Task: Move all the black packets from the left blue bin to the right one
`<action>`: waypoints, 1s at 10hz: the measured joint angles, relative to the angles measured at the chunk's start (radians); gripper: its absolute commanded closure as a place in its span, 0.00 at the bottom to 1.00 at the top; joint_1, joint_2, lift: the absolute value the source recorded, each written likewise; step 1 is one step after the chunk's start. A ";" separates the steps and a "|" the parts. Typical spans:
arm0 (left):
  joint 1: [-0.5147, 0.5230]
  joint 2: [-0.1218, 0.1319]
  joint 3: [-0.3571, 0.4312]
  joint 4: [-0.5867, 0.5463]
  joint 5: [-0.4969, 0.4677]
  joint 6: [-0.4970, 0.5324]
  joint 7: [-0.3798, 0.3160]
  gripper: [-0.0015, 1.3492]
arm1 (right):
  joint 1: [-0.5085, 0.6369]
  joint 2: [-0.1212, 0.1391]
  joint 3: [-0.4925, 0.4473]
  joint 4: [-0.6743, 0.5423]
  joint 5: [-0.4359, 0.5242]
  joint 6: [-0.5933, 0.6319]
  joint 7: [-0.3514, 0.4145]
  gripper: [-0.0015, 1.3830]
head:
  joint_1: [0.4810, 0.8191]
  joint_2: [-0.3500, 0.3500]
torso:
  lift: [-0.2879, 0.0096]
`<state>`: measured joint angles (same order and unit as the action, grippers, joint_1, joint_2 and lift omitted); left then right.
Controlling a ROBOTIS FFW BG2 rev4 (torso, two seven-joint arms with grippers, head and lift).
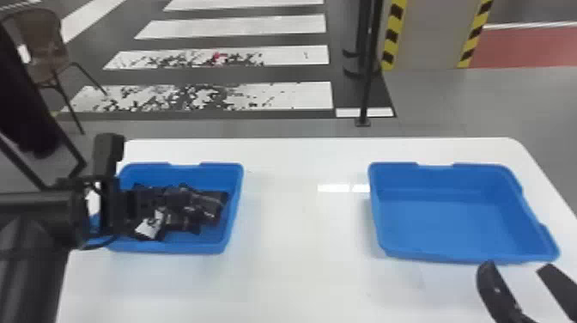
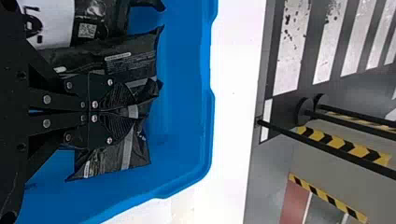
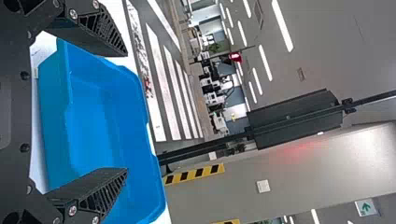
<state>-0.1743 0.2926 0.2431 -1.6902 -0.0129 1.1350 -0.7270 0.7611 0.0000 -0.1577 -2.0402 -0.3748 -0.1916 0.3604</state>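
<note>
In the head view my left gripper (image 1: pixel 131 208) is low over the left blue bin (image 1: pixel 229 227), at the right side of a pile of black packets (image 1: pixel 206 204). In the left wrist view my left gripper (image 2: pixel 132 112) is shut on a crumpled black packet (image 2: pixel 140 151), whose film bunches up around the fingertips. Another black packet (image 2: pixel 135 58) lies against it, near one with a white label (image 2: pixel 51 21). My right gripper (image 1: pixel 517 267) is parked open just in front of the right blue bin (image 1: pixel 450 223), which holds nothing. The right wrist view has my right gripper (image 3: pixel 126 112) with its fingers wide apart.
Both bins stand on a white table (image 1: pixel 300 236), with a wide stretch of tabletop between them. Beyond the far table edge are a black pole (image 1: pixel 367 86) and a chair (image 1: pixel 45 47) on the floor.
</note>
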 measured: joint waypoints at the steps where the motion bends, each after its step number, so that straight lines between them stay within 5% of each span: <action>1: 0.055 -0.002 0.037 -0.093 0.041 0.015 -0.006 0.89 | 0.003 0.000 0.000 -0.007 -0.003 0.000 0.000 0.11 | 0.63 0.67 | 0.50; 6: 0.266 -0.032 0.070 -0.382 0.354 -0.024 -0.036 0.89 | -0.042 0.000 0.003 -0.037 -0.042 0.105 0.106 0.11 | 0.63 0.54 | 0.50; 10: 0.308 -0.064 -0.012 -0.459 0.453 -0.040 -0.038 0.89 | -0.137 -0.001 0.084 -0.036 -0.179 0.353 0.177 0.12 | 0.63 0.53 | 0.50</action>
<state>0.1338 0.2288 0.2312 -2.1488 0.4404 1.0949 -0.7650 0.6238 -0.0015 -0.0733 -2.0762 -0.5542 0.1619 0.5377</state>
